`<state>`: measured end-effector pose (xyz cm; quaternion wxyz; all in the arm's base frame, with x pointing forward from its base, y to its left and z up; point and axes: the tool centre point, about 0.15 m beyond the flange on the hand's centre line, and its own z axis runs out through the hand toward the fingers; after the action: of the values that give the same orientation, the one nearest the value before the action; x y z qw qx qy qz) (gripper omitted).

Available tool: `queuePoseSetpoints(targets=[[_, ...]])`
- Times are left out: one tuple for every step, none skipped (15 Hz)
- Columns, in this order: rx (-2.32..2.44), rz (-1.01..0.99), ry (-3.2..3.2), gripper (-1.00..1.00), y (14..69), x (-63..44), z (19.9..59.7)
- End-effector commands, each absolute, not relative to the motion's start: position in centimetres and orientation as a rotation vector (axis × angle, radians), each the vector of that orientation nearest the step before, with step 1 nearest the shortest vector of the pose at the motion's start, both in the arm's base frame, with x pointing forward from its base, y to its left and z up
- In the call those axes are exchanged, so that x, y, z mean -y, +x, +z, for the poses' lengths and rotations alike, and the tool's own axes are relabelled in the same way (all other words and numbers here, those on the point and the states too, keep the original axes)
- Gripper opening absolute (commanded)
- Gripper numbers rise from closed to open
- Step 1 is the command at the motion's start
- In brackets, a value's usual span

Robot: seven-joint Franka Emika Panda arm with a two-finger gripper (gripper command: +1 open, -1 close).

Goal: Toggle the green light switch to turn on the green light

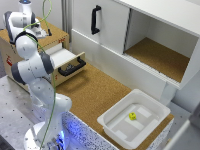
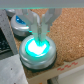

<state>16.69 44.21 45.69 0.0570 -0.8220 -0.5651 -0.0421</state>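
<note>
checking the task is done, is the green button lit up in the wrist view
Yes, the green light switch glows bright green under the fingers, which come down onto its top.

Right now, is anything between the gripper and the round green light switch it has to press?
Nothing visible. In the wrist view the gripper sits directly over the glowing green round push switch, fingertips at its lit dome. A second round unlit blue-topped button lies behind, off to one side.

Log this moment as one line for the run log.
gripper: shut, tips on the green light switch | switch: glowing green | second button: behind it, untouched | drawer: open
</note>
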Motion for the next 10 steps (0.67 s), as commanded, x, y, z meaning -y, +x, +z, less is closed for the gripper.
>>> queuePoseSetpoints(targets=[[1.670,-0.080,-2.636,-1.00,17.0,-44.7,44.2],[1.556,-0.126,-2.645,-1.00,17.4,-44.3,46.4],[1.451,-0.182,-2.618,-1.00,17.5,-43.9,49.6],[1.345,-0.227,-2.580,-1.00,17.4,-43.1,53.3],[1.290,-0.276,-2.562,-1.00,17.2,-42.3,56.1],[1.239,-0.302,-2.547,1.00,17.1,-41.4,58.0],[1.128,-0.319,-2.550,1.00,17.3,-40.0,59.8],[1.055,-0.334,-2.562,1.00,17.6,-38.9,60.0],[1.006,-0.354,-2.590,1.00,17.8,-37.8,60.0],[0.957,-0.356,-2.608,1.00,18.0,-36.9,60.0]])
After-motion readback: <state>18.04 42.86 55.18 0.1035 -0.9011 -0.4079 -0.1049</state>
